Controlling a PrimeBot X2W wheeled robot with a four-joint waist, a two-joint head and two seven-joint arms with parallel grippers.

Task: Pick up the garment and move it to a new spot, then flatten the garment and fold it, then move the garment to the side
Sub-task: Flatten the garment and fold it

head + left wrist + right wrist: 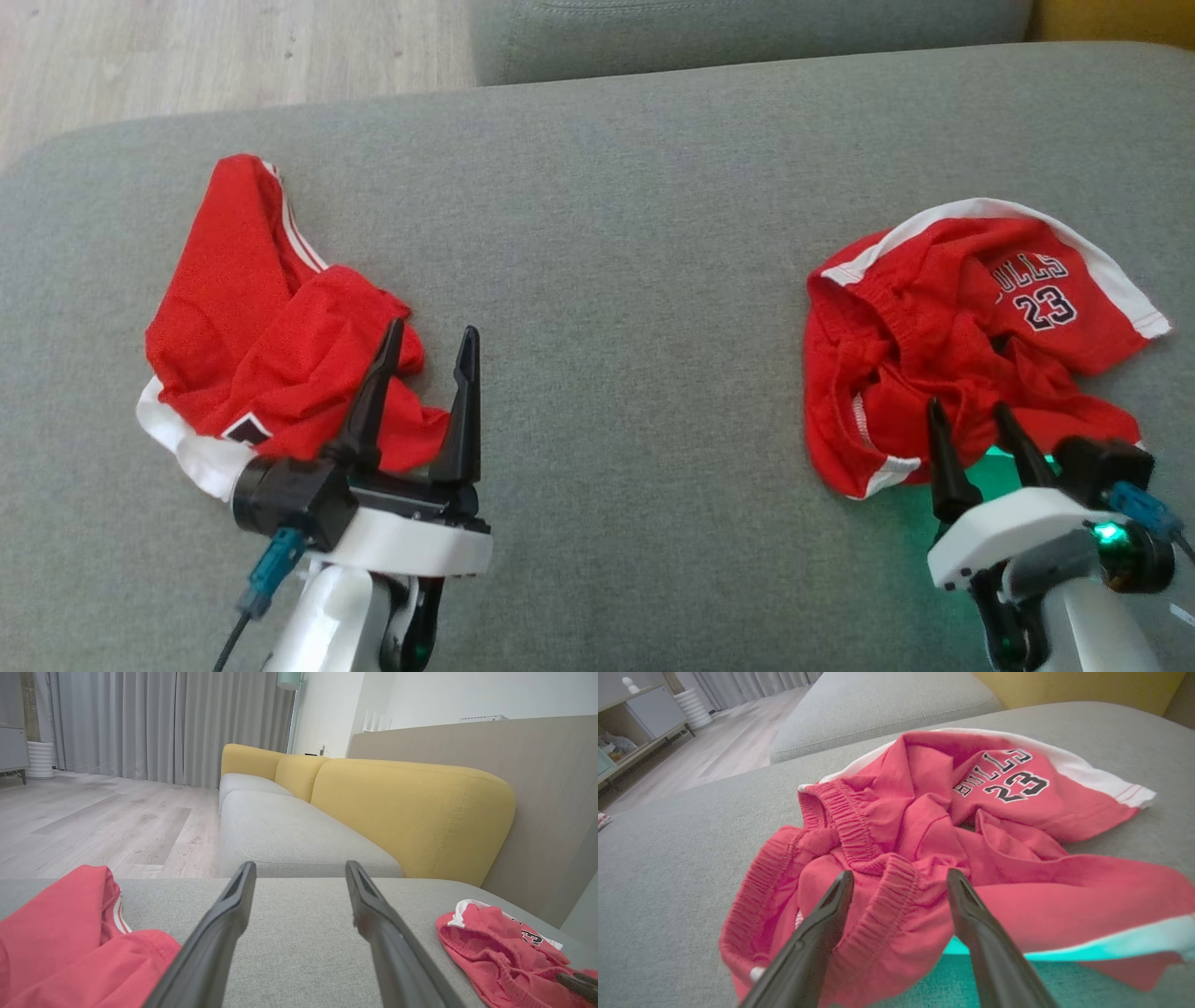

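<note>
A crumpled red garment with white trim and "BULLS 23" print lies at the right of the grey cushion. My right gripper stands open at its near edge. In the right wrist view the right gripper has a fold of the garment's elastic waistband lying between its spread fingers, ungripped. A second red garment lies bunched at the left. My left gripper is open over its right edge, and holds nothing. The left wrist view shows the left gripper between both garments.
The cushion's far edge drops to a wooden floor at the upper left. A second grey seat with yellow backrests lies beyond. Bare grey fabric stretches between the two garments.
</note>
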